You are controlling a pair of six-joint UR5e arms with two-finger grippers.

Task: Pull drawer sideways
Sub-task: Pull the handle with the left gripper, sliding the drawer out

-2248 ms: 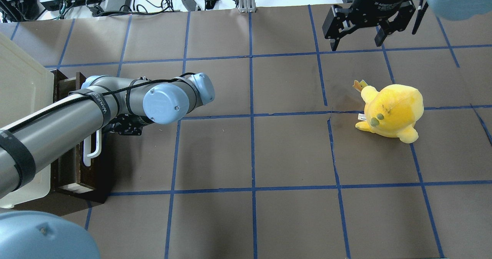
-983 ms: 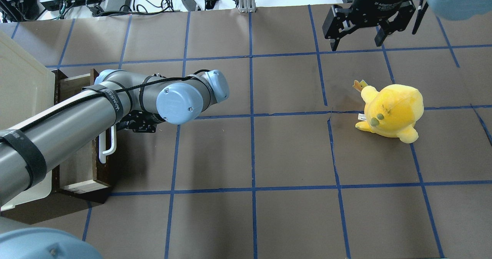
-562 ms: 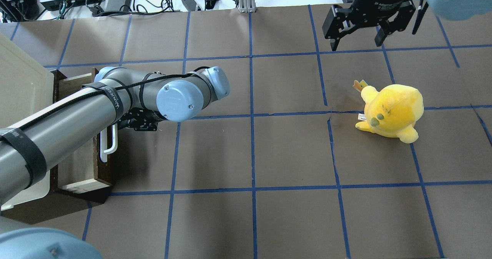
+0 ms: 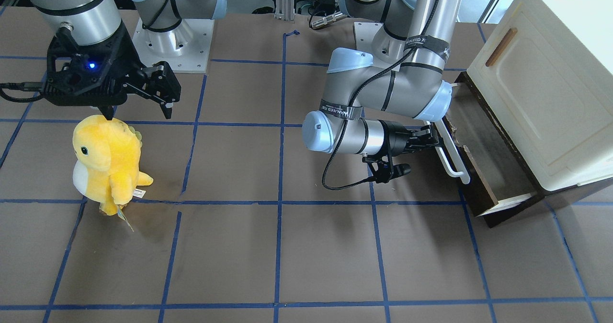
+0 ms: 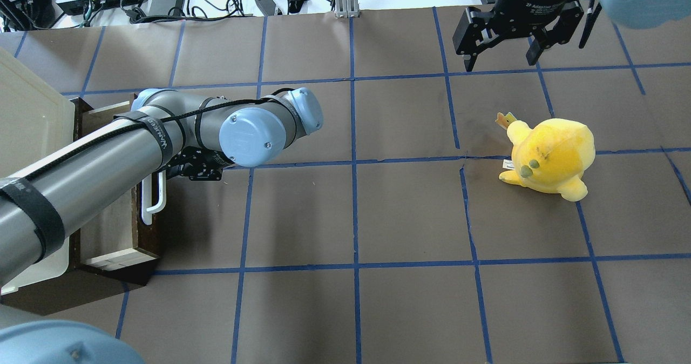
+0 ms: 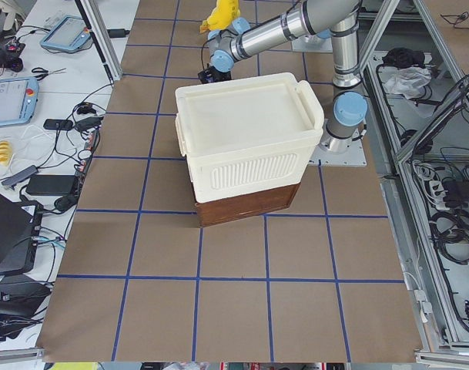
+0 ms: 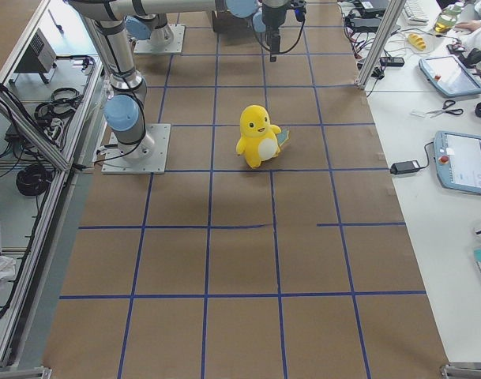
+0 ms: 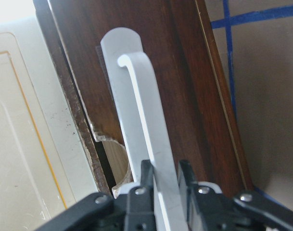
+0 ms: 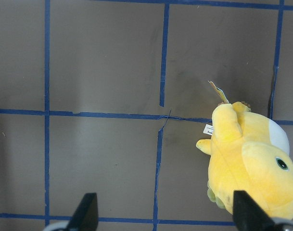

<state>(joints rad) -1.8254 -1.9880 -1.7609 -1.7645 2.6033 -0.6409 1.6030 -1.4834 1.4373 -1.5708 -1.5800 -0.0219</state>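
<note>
The drawer (image 4: 474,189) has a dark brown front and a long white bar handle (image 4: 451,157). It stands pulled out from under the cream-white cabinet (image 4: 541,83), with its greyish bottom showing. My left gripper (image 4: 433,138) is shut on the handle; the left wrist view shows the gripper (image 8: 165,169) with both fingers clamped around the white bar (image 8: 139,106). From overhead the drawer (image 5: 153,237) shows at the left, and the left arm mostly covers its gripper (image 5: 168,174). My right gripper (image 5: 499,56) is open and empty, hanging above the far right of the table.
A yellow plush toy (image 5: 550,156) stands on the right half of the table, below the right gripper, and also shows in the front view (image 4: 105,155). The cabinet door carries a small brown wooden handle (image 4: 500,47). Blue tape lines grid the brown table.
The drawer has slid out of the cabinet, to the right in the overhead view, with my left gripper on its handle. In the last half second it barely moved. The right arm is still.
</note>
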